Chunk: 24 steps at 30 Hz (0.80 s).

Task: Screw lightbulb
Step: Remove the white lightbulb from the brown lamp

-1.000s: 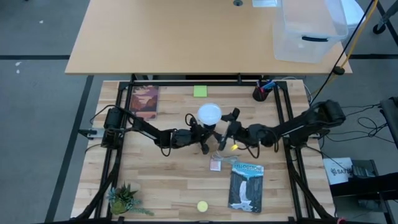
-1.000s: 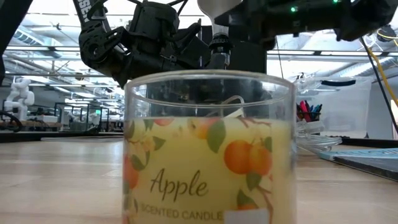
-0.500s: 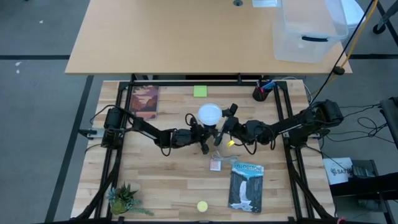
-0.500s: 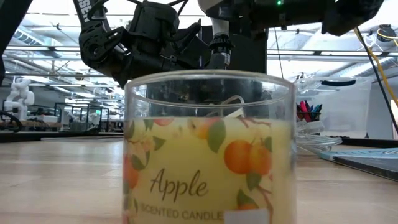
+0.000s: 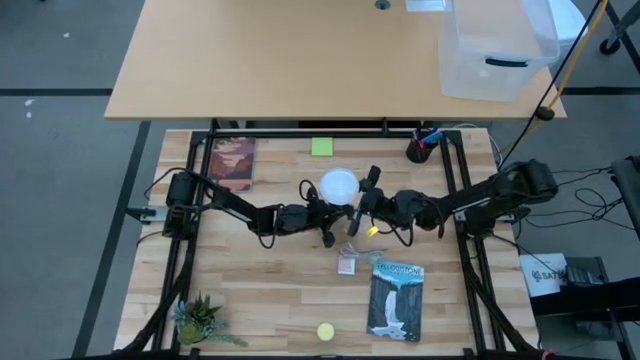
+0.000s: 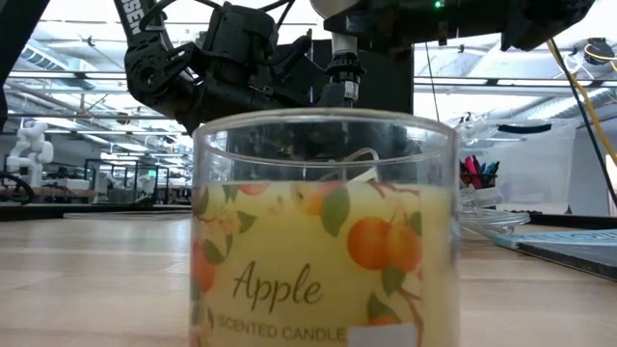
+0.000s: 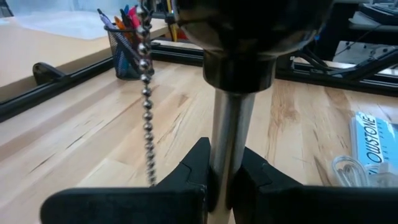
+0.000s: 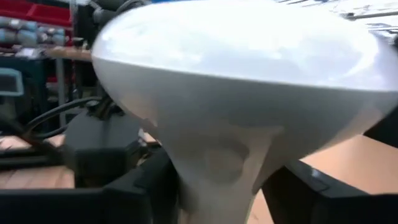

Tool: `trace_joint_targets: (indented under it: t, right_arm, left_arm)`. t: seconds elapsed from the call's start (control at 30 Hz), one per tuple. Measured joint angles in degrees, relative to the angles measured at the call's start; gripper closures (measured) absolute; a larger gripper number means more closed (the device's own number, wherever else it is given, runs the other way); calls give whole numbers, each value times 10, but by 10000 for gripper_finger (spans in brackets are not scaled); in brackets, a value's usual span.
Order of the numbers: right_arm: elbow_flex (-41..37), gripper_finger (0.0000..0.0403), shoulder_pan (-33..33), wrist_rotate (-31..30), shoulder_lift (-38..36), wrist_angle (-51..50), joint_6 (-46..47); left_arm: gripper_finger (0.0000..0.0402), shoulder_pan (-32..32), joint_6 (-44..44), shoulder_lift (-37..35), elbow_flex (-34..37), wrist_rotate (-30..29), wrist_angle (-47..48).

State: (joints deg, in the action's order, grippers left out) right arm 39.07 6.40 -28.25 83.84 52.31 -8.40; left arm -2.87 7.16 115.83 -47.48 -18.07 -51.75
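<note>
The white frosted lightbulb stands globe up over a dark socket on a thin metal stem, with a ball chain hanging beside it. The low view shows the bulb's grey screw neck at the socket's top. My left gripper is shut on the stem below the socket. My right gripper is at the bulb's right side, closing on its tapering neck. The wooden base is hidden. My left gripper pinches the metal stem between its two fingers, below the dark socket. The fingers come level from the table's left and lie across the upright stem. My right gripper has the bulb's tapering neck between its two fingers, under the globe. The fingers come level from the table's right. The bulb stands upright, globe up.
An apple candle jar stands close before the low camera. A booklet and a small clear packet lie near of the arms. A book, a green note, a pen cup, a plant and a yellow disc sit around them.
My right gripper has moved slightly up and toward the table's far edge, coming in at the bulb. My left gripper and the stem have stayed where they were.
</note>
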Motion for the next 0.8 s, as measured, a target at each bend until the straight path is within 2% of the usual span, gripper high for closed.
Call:
trace_joint_targets:
  t: [0.17, 0.8]
  right_arm:
    - [0, 230, -13, 55, -20, -42, 9]
    - [0, 228, -94, 373, -37, -89, 4]
  left_arm:
    - [371, 0, -4, 0, 0, 14, 4]
    - [371, 16, -49, -1, 0, 194, 0]
